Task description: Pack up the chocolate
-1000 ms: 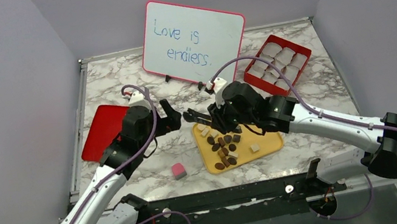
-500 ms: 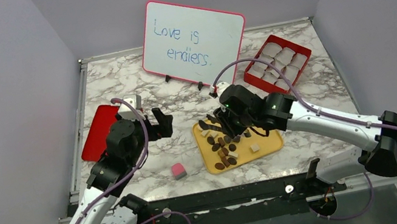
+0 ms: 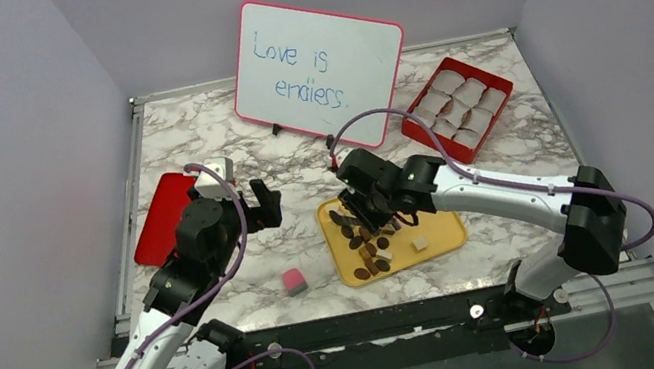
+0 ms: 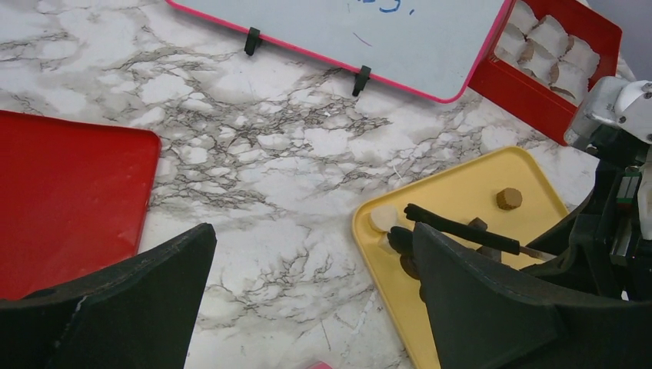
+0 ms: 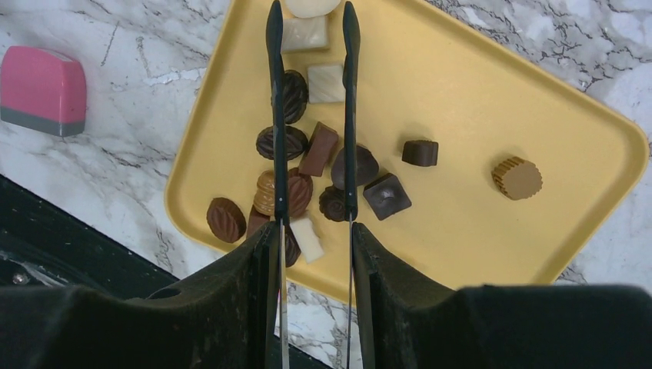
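Top external is showing the right gripper [image 3: 345, 218] reaching down over the left part of a yellow tray [image 3: 439, 238], which is sitting on the marble tabletop [image 3: 191, 127] just ahead of the arm bases. The chocolate [image 3: 369, 243] is lying loose on that tray. Most of it is bunched along the left side, with one pale piece [image 3: 421, 243] lying apart toward the right.

In the right wrist view the gripper's two thin fingers [image 5: 274, 115] are standing partly apart, straddling a column of pieces. Cream squares are showing near the tips, with a brown bar [image 5: 319, 147] and dark ovals farther back. Nothing is being pinched between them. Whether the tips are touching the tray cannot be told. A tan fluted round [image 5: 517, 177] is sitting alone near the tray's far corner.

The left gripper [image 3: 261, 206] is hanging over bare tabletop between a flat red lid [image 3: 164, 213] and the tray, its jaws spread wide and holding nothing.

A pink cube [image 3: 293, 281] is resting on the tabletop just left of the tray. A red box [image 3: 436, 145] lined with white paper cups is sitting at the back right, beside a propped whiteboard [image 3: 317, 64] reading "Love is endless."
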Robot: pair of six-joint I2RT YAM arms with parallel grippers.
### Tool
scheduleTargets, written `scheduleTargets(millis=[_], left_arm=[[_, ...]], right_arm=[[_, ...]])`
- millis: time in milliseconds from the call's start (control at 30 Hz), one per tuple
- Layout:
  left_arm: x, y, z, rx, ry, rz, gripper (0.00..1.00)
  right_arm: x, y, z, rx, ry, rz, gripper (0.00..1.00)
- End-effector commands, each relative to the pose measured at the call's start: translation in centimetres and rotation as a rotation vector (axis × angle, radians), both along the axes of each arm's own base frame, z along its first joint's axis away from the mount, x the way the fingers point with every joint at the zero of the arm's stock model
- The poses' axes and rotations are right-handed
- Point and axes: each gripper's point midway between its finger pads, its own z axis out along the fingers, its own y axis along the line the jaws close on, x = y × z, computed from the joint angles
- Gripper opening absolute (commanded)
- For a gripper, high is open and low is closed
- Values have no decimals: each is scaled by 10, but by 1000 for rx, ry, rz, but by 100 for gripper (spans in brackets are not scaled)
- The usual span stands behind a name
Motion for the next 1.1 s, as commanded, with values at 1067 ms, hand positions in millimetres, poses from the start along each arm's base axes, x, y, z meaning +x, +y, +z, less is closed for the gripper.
scheduleTargets(millis=[1067], left_arm=[[0,12,3,12,-33,44,99]], right_arm=[[6,26,1,42,9,53,43]])
